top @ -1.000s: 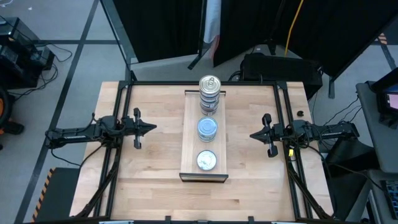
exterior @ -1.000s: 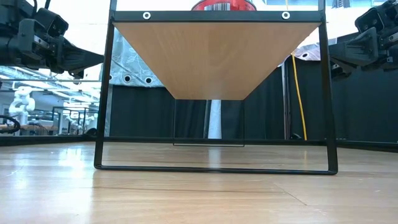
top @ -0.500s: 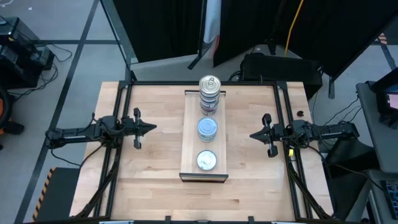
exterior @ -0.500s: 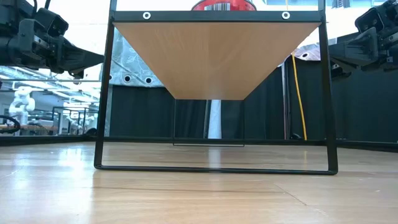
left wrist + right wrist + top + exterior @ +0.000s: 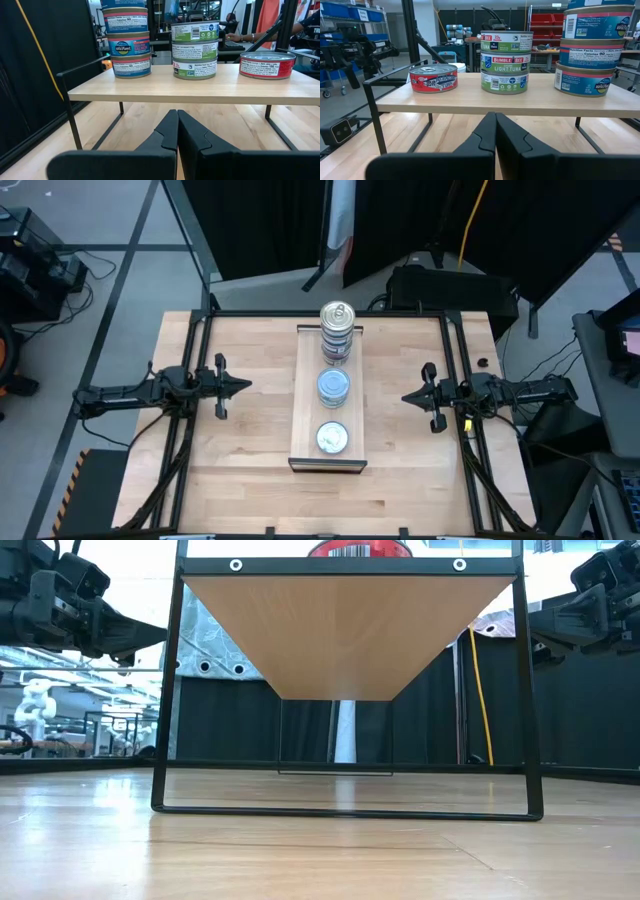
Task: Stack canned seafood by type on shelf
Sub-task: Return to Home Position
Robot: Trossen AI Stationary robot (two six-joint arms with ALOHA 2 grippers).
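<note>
The shelf (image 5: 303, 395), a light-wood board on thin black legs, stands along the table's middle. Three groups of canned seafood rest on it. At its far end is a tall stack of blue-and-red tins (image 5: 337, 330) (image 5: 129, 45) (image 5: 590, 50). A stack of three green-labelled tuna tins (image 5: 333, 387) (image 5: 194, 50) (image 5: 506, 62) stands in the middle. A single red tin (image 5: 332, 438) (image 5: 267, 65) (image 5: 433, 77) sits near the front end. My left gripper (image 5: 245, 387) (image 5: 177, 135) is shut, left of the shelf, pointing level at it. My right gripper (image 5: 405, 397) (image 5: 495, 132) is shut, on the shelf's right.
Bare plank tabletop (image 5: 250, 450) lies on both sides of the shelf and under it between the black legs (image 5: 165, 690). A black frame (image 5: 330, 314) runs along the table's far and side edges. Cables, black curtains and equipment stand beyond the table.
</note>
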